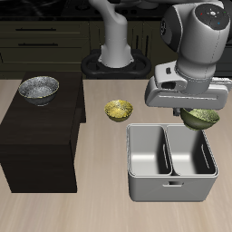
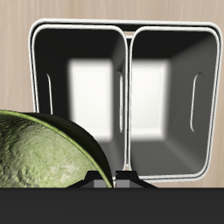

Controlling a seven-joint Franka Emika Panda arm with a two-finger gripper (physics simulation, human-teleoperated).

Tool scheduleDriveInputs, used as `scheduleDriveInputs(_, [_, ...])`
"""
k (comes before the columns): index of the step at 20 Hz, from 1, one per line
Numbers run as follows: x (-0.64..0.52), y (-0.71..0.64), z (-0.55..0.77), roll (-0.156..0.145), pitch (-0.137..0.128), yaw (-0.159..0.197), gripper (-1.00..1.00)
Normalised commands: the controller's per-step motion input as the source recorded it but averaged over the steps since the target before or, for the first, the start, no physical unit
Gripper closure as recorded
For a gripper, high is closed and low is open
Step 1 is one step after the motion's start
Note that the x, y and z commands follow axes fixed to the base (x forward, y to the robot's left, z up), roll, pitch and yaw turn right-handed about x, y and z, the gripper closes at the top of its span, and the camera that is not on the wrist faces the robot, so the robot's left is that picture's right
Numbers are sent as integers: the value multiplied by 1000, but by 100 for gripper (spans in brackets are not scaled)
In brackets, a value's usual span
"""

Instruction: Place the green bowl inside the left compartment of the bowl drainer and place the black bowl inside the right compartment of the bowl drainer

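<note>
Progress stands at roughly the first half under way, with nothing yet delivered. Going from the biggest piece down: the dark cabinet (image 1: pixel 41 136) sits on the bench (image 1: pixel 100 213), and on its top rests the black bowl (image 1: pixel 39 88), untouched and well apart from where it must go. The bowl drainer (image 1: pixel 170 161) stands near the front of the bench, and both of its wells look bare in the wrist view (image 2: pixel 122 96); no bowl lies in either. The tool (image 1: pixel 192 107) hangs over the drainer's back edge, clamped on the rim of the green bowl (image 1: pixel 200 117), which is off the bench and tilted, close above the well on the robot's left side. In the wrist view that bowl (image 2: pixel 44 162) fills the near foreground beside the fingers. A yellower small bowl (image 1: pixel 118 111) sits between cabinet and drainer and plays no part. Left to do, as I judge it: lower and let go of the green bowl, then fetch the black one for the other well.
</note>
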Motion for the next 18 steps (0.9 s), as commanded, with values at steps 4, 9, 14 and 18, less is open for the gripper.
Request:
scheduleDriveInputs(4, [65, 44, -60, 4, 0, 8, 100])
scheduleDriveInputs(9, [14, 57, -118, 3, 9, 12, 100])
scheduleDriveInputs(14, [42, -61, -60, -31, -2, 15, 100])
scheduleDriveInputs(18, [69, -111, -95, -41, 16, 4, 100])
